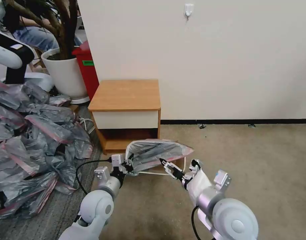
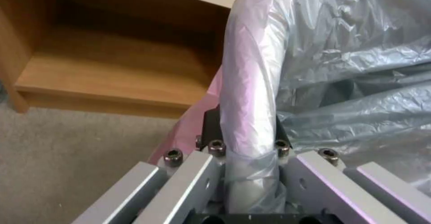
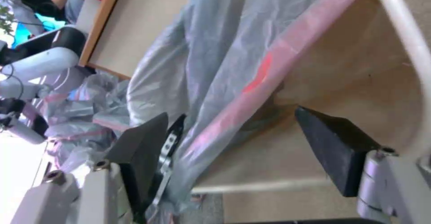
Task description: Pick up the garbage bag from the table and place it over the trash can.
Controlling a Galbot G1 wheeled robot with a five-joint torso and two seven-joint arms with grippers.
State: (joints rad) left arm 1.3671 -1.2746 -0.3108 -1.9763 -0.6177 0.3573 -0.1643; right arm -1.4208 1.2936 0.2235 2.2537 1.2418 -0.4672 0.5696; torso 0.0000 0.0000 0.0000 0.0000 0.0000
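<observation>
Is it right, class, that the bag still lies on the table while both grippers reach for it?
No. The head view shows the table top bare; the bag is draped over the bin's rim, low in front, between the left gripper and right gripper.

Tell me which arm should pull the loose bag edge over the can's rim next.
Right, probably. The right gripper is open with the bag's pink edge between its fingers, beside the bare can rim. The left gripper is shut on the bag at the covered rim, anchoring it.
</observation>
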